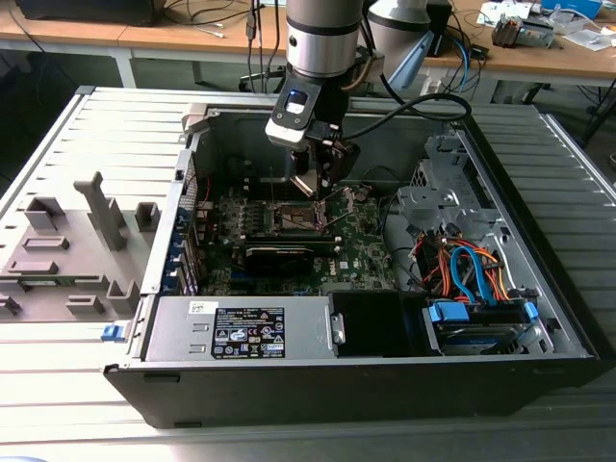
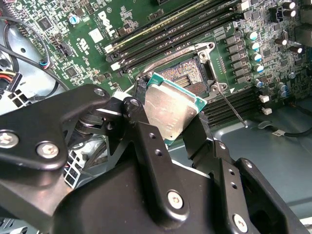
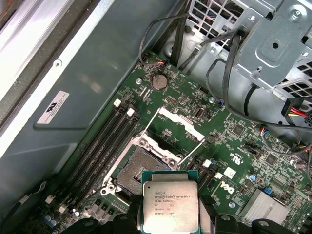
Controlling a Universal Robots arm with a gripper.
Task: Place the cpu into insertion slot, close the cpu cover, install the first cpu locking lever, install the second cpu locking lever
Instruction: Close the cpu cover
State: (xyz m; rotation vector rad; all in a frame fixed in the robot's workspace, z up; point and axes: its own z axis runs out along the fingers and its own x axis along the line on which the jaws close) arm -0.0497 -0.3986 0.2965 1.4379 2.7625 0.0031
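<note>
My gripper is shut on the cpu, a flat square chip with a silvery top and green edge, gripped by two opposite sides between black fingers. The cpu hangs tilted a little above the green board, just off one side of the insertion slot. The slot's dark centre lies bare. Beyond the slot, the cpu cover stands swung up. A thin wire locking lever sticks out beside the slot. In the exterior view the gripper hovers over the board inside the open case.
Long black memory slots flank the socket. A metal drive cage with dark cables stands close by. The case wall rises on the other side. A power supply and drive bay with coloured cables sit near the case's front edge.
</note>
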